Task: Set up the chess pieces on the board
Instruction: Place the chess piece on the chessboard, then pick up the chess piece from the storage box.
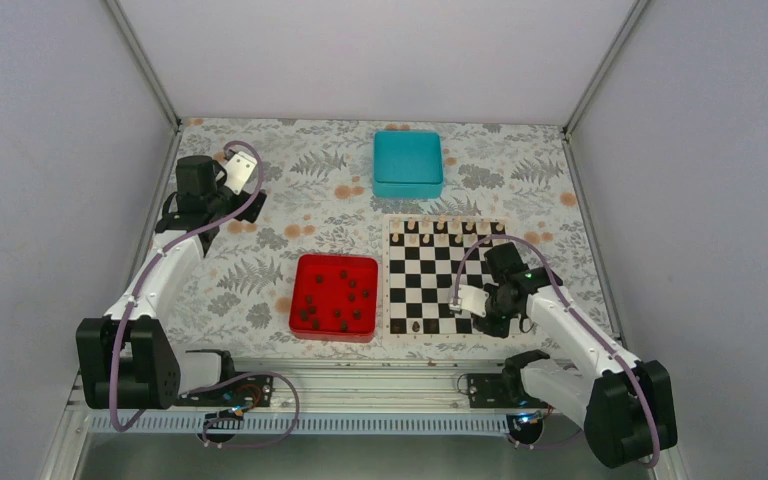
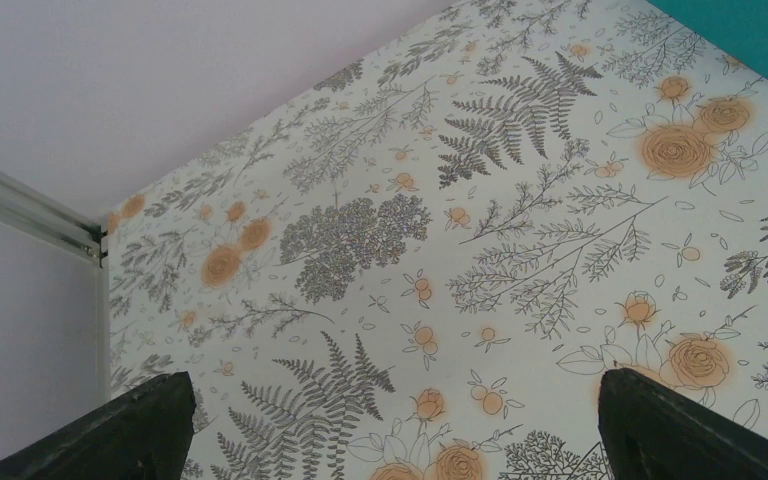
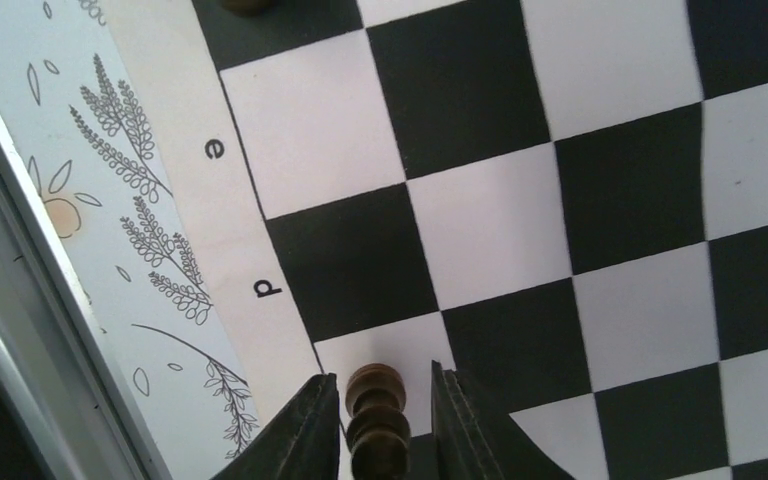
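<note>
- The board (image 1: 420, 280) lies on the right part of the table (image 1: 290, 200), which has a cloth with flowers and ferns.
- The right gripper (image 3: 382, 376) is low over the near edge of the board, close to the letters d and e on the border.
- One dark piece (image 3: 378, 420) stands upright between its fingers (image 3: 295, 435). A thin gap shows on each side of it, so the jaws are released and do not press it.
- The foot of this piece is in the picture, on the white square next to the dark d square.
- A second piece (image 3: 245, 4) of the same dark colour is cut off at the top of the right wrist view, further along the same edge.
- Most of the dark chess pieces (image 1: 340, 298) lie in the red tray (image 1: 335, 258), just beside the board on its left.
- Pale pieces (image 1: 450, 228) stand in two rows at the far edge of the board.
- The teal box (image 1: 408, 165) sits behind the board, apart from it.
- The left gripper (image 1: 243, 170) is at the far left of the table, well apart from the board. Its jaws are spread wide and hold nothing.
</note>
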`<state>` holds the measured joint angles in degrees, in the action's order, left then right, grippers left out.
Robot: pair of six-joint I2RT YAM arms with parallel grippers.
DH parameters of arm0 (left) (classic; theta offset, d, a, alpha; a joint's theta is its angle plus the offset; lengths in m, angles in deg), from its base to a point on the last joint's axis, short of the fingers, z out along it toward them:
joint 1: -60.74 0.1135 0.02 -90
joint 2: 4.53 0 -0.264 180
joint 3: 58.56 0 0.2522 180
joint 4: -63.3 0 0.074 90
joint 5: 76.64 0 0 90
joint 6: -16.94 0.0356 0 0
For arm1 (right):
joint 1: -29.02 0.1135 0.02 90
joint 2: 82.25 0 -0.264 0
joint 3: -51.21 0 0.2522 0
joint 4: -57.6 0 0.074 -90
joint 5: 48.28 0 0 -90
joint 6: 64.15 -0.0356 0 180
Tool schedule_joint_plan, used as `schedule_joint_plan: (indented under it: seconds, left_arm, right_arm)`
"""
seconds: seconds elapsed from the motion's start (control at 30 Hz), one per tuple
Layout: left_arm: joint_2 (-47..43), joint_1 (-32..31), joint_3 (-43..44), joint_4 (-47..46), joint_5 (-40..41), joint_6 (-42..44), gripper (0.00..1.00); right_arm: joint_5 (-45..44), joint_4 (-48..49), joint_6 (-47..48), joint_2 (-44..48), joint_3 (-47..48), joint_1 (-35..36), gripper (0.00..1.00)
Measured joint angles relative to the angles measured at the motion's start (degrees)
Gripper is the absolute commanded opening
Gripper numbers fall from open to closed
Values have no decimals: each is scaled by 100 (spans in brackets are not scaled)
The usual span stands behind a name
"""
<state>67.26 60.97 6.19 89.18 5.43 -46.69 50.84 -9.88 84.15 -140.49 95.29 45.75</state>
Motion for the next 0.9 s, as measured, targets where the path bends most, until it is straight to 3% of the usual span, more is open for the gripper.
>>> schedule_joint_plan:
  seconds: [0.33,0.57,0.7,0.9]
  left_arm:
    - [15,0,0,-2,0,2,100]
    - [50,0,0,0,-2,2,100]
    - [57,0,0,-2,-2,2,100]
    - [57,0,0,-2,-2,2,100]
  right_arm:
    - [31,-343,4,-240,831,0,36]
    - [533,-715,-160,-1281,2841,181,49]
    - [787,-684,-533,-1976,3965,874,52]
    - [780,-214,-1303,-3322,5222,2677,55]
